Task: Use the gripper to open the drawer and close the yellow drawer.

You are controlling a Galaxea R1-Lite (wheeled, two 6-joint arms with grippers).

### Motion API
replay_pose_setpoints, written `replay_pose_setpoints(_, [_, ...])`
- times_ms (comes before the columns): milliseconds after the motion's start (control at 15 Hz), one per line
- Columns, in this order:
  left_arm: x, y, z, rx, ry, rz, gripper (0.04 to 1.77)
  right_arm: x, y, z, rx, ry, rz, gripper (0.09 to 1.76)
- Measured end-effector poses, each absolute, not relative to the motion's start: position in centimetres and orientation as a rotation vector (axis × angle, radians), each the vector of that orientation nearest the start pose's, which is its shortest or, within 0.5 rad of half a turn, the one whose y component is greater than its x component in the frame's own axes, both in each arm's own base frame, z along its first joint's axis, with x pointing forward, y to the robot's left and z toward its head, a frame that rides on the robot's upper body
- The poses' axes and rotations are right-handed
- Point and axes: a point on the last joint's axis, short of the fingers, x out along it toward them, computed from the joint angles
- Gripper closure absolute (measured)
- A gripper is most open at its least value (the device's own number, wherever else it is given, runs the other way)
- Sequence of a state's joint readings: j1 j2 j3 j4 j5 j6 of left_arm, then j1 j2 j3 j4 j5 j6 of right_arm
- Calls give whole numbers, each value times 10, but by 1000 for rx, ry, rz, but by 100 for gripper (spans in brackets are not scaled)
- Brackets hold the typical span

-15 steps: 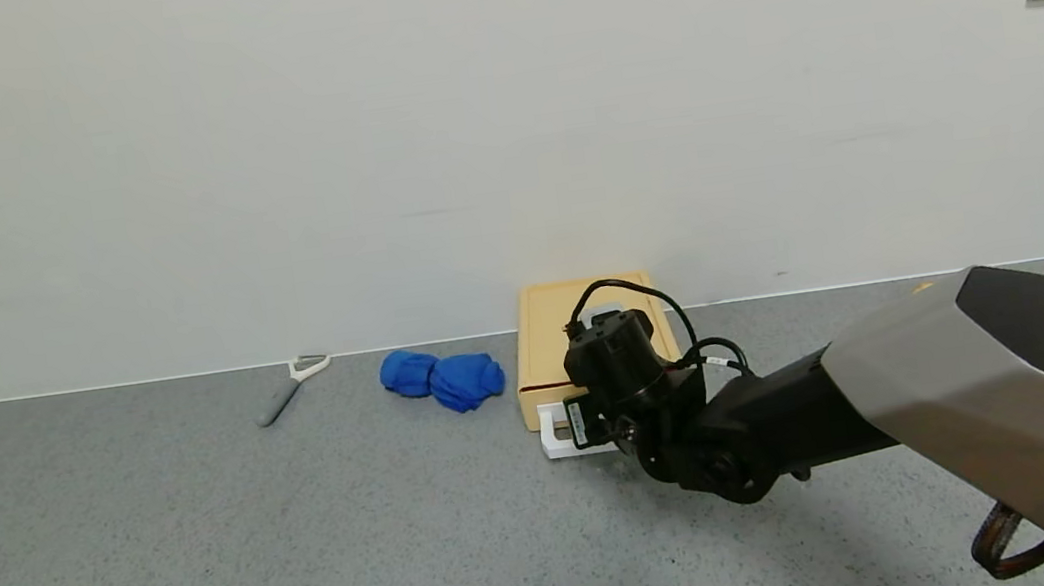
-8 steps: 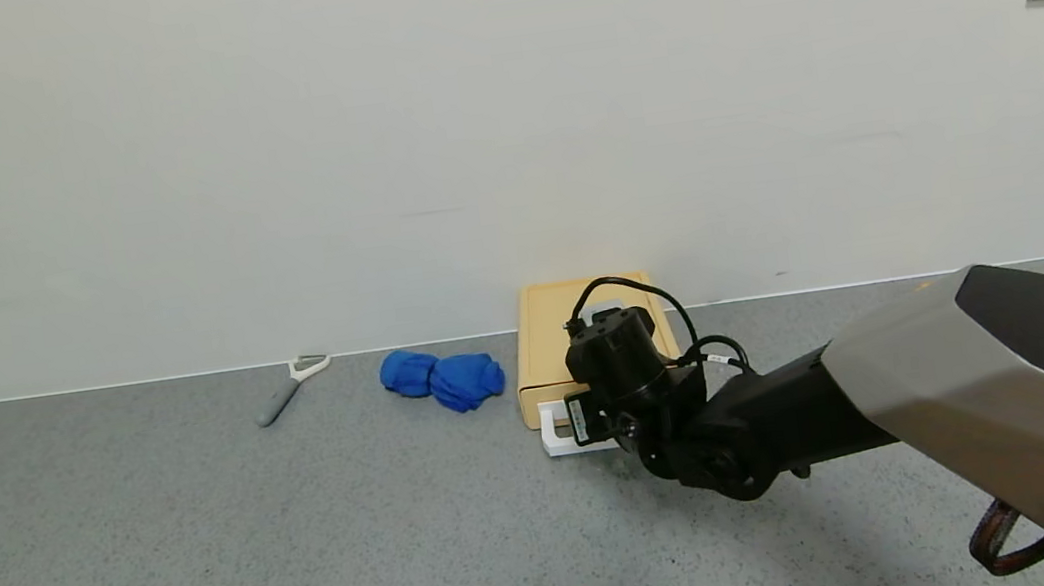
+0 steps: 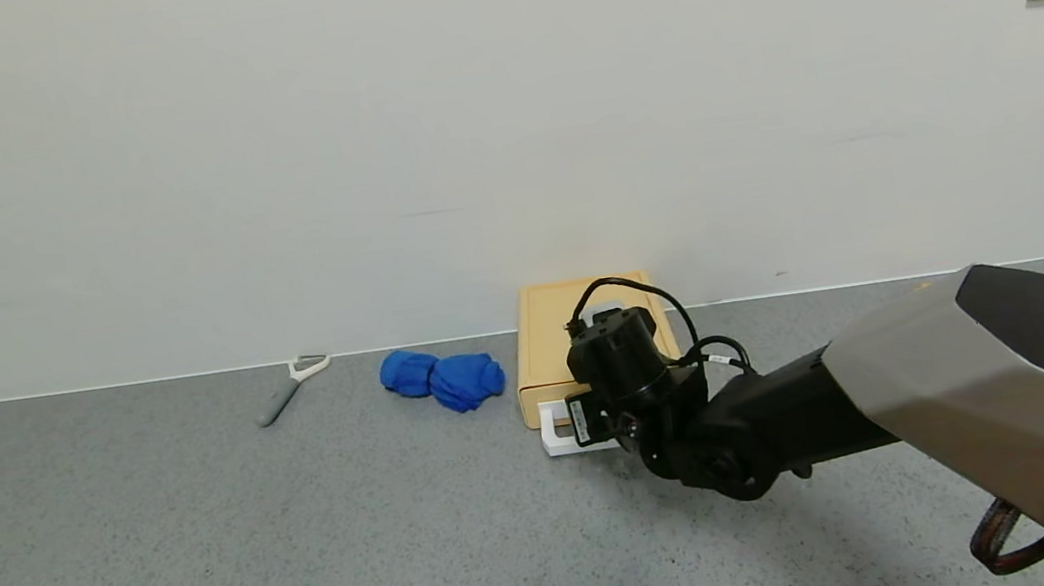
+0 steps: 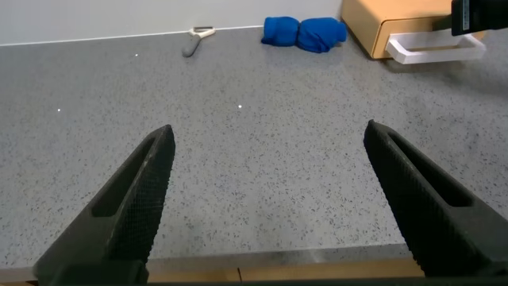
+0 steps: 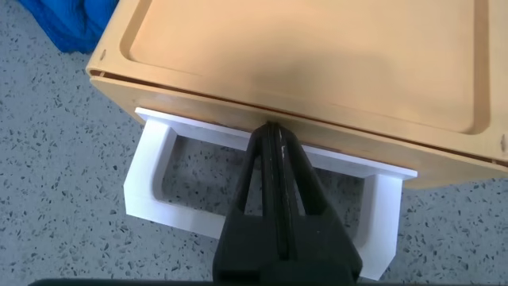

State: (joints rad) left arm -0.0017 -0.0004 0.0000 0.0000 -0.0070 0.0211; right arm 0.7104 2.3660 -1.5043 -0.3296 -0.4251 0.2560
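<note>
From the head view the drawer (image 3: 545, 350) sits on the grey table (image 3: 214, 555) against the back wall, with the right hand (image 3: 599, 421) at its front; the wrist housing and cables hide the fingers and most of the white handle (image 3: 554, 440), so only the handle's left corner shows. The right wrist view fills that gap: the two black fingers (image 5: 274, 179) are pressed together, tips reaching over the top of the handle (image 5: 171, 210) to the seam under the box's top, pinching nothing visible. The left wrist view shows what the head view lacks, the left hand (image 4: 270, 199), high over the near part of the table with its fingers spread wide and nothing between them, well apart from the drawer (image 4: 389, 24). To the drawer's left lie a blue cloth (image 3: 442, 377) and, farther left, a grey-handled peeler (image 3: 290, 384).
</note>
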Motion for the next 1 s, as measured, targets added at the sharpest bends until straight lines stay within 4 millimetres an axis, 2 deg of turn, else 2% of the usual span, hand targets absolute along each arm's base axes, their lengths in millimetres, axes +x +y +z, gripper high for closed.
replay_pose_setpoints(267, [-23, 0, 75, 21, -1, -8, 9, 355, 299, 88, -36, 478, 232, 173])
replay_pose_setpoints(467, [-23, 0, 75, 21, -1, -8, 9, 338, 290, 104, -47, 493, 309, 173])
replay_pose_setpoints(733, [-23, 0, 75, 21, -1, -8, 9, 305, 263, 125, -148, 515, 436, 173])
replay_pose_setpoints(933, [-23, 0, 75, 21, -1, -8, 9, 286, 244, 136, -184, 513, 456, 173])
replay_pose_setpoints(1000, [-23, 0, 75, 21, -1, -9, 9, 282, 239, 139, -187, 513, 460, 153])
